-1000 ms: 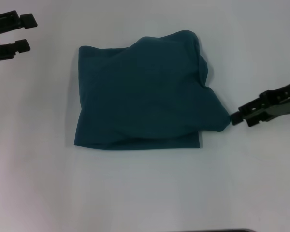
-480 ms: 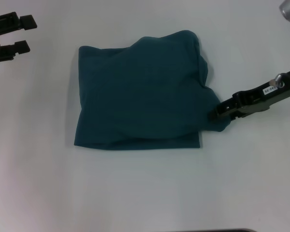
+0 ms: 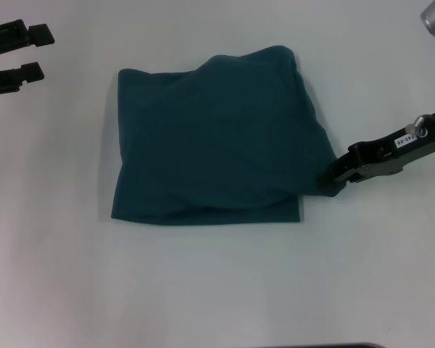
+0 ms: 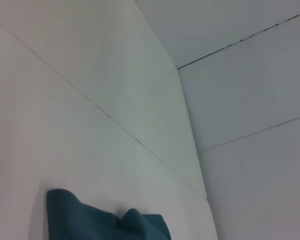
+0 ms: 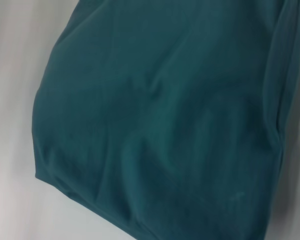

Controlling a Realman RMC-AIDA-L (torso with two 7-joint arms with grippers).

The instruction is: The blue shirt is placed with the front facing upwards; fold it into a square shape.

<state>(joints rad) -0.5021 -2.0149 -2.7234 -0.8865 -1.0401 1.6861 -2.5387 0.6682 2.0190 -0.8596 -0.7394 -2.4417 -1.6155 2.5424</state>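
A plain white counter (image 3: pixel 203 290) carries a single item: the blue shirt (image 3: pixel 210 138), folded into a rough, rumpled rectangle and lying flat near the middle. Its near and left edges are fairly straight, while the far right corner bulges outward. No lettering shows on the upturned cloth.

Head camera looks down on the blue shirt (image 3: pixel 217 138); both wrist views share it.
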